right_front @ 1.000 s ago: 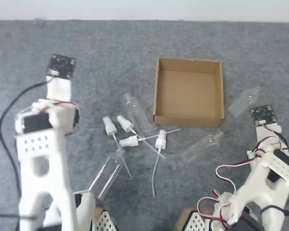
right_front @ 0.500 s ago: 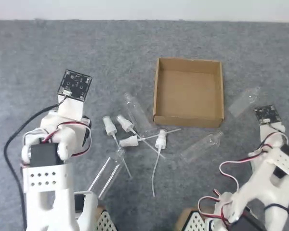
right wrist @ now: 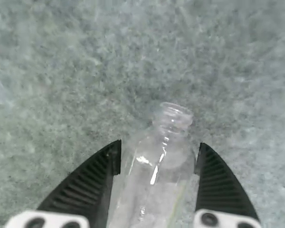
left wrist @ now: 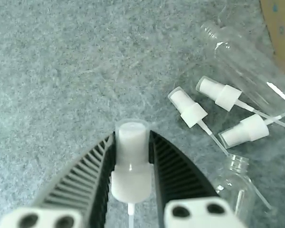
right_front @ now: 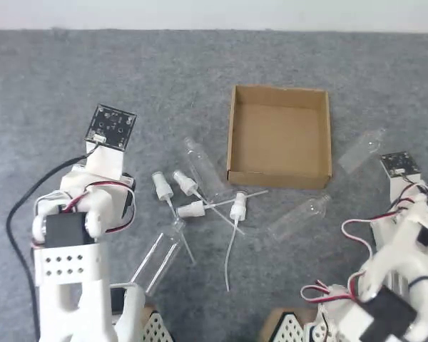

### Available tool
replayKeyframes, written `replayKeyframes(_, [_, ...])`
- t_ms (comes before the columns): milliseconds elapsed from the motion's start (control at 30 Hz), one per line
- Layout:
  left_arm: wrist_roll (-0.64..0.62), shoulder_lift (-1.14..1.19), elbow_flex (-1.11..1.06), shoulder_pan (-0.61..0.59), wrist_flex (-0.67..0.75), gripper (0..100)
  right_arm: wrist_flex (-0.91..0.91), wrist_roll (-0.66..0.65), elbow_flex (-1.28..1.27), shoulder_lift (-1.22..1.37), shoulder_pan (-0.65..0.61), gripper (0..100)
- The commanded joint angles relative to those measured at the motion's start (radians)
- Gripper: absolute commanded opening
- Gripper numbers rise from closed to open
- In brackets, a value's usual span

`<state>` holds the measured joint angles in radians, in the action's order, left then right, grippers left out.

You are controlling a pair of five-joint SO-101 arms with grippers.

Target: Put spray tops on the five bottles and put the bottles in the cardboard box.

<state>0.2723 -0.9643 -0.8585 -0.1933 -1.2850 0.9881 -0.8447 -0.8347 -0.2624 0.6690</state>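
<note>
The worktop (right_front: 342,64) is covered with rough grey cloth like carpet, the cardboard box (right_front: 278,139) is matt brown, the bottles (right_front: 200,165) are clear glossy plastic, the spray tops (right_front: 162,187) are smooth white plastic, and the left end effector (left wrist: 131,137) and the right end effector (right wrist: 156,149) have ribbed black matt plastic fingers (left wrist: 92,175).

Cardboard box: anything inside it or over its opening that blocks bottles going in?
Nothing visible does. The cardboard box is open-topped, its whole floor showing; a clear bottle lies outside by its left wall.
</note>
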Motion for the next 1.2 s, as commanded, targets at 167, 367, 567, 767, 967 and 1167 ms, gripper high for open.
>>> replayKeyframes(167, [-0.002,-0.031,0.004,0.002,-0.006,3,0.01,0.009,0.057,0.044,-0.002,15.1])
replayKeyframes(367, [-0.002,-0.032,0.004,0.002,-0.006,3,0.008,0.008,0.068,0.027,-0.008,2.8])
replayKeyframes(567, [-0.002,-0.048,0.054,0.015,-0.003,3,0.008,0.017,0.184,-0.104,-0.111,0.6])
replayKeyframes(767, [-0.058,-0.175,0.179,0.02,-0.005,3,0.01,0.261,0.219,-0.401,-0.444,0.6])
replayKeyframes(967, [-0.155,-0.245,0.338,0.02,-0.005,3,0.001,0.546,0.21,-0.63,-0.951,0.6])
replayKeyframes(1167, [-0.304,-0.244,0.533,0.069,0.026,3,-0.036,0.692,0.178,-0.647,-1.305,0.6])
